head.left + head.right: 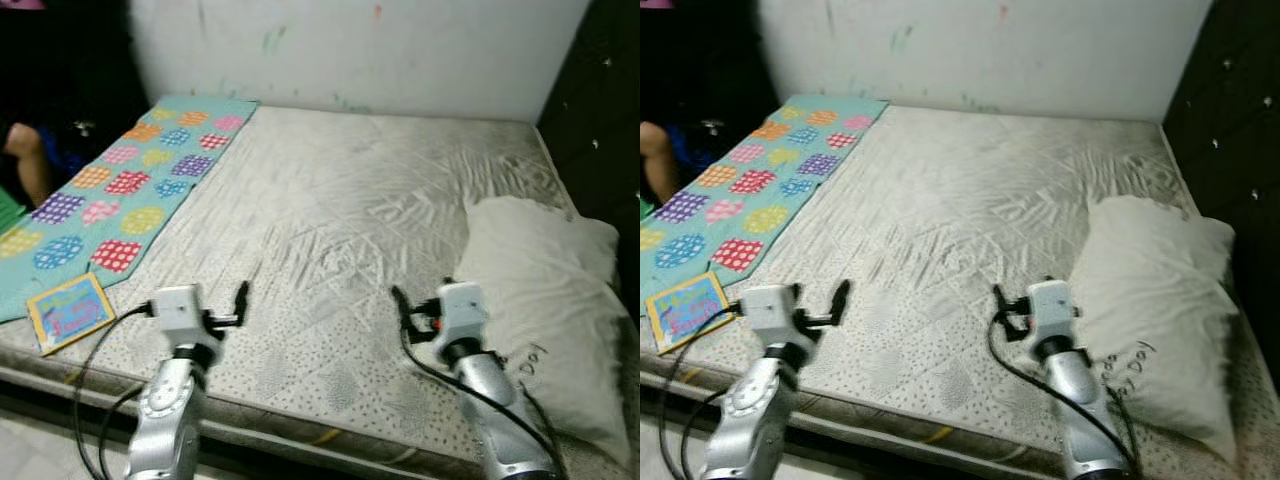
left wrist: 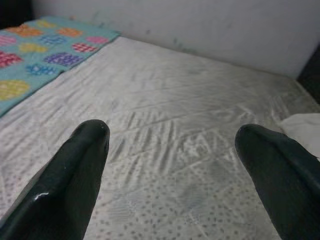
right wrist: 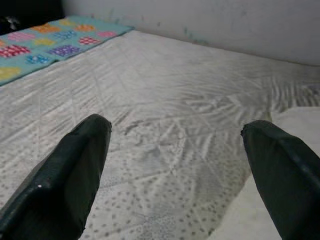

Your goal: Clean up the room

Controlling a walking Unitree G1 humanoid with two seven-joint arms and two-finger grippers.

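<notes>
While I look down through the head camera, the bed (image 1: 330,220) carries a white pillow (image 1: 535,300) at its right edge, a dotted teal mat (image 1: 120,190) along its left side and a picture book (image 1: 68,310) at the mat's near end, with the left gripper (image 1: 240,298) and right gripper (image 1: 400,305) held over the bed's near edge. Through the left wrist camera I see those jaws spread wide and empty above the quilted sheet. Through the right wrist camera those jaws gape empty too, the pillow just beside one finger (image 3: 285,165).

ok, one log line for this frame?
left gripper open over mattress | right gripper open beside pillow | book on blanket
</notes>
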